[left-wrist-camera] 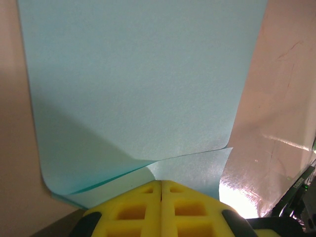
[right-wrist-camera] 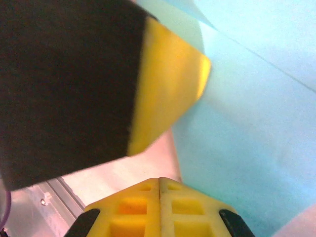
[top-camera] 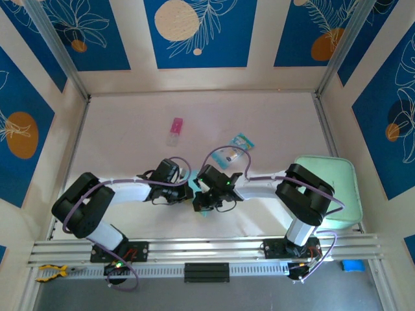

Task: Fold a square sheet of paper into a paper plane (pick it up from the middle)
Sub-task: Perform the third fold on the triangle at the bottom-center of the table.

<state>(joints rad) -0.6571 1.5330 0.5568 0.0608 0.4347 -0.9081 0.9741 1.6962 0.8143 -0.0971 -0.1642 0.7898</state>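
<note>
The square sheet of paper (left-wrist-camera: 138, 89) is plain light blue and unmarked. In the left wrist view it spreads flat across the upper frame. Its near edge is doubled over into a curled flap with a soft crease, low in the frame. In the top view it lies at the middle of the table (top-camera: 123, 123), mostly under the two wrists.

The left gripper (left-wrist-camera: 161, 183) has its jaws pressed together, their tips touching the curled flap; whether a layer is pinched I cannot tell. The right gripper (right-wrist-camera: 159, 180) also has its jaws shut, most likely pinching the sheet's edge. A black-and-yellow left finger (right-wrist-camera: 168, 84) looms at upper left.

Further up the table lie a pink item (top-camera: 176, 131) and a teal-and-clear packet (top-camera: 240, 146). A mint-green bin (top-camera: 331, 188) sits at the right.
</note>
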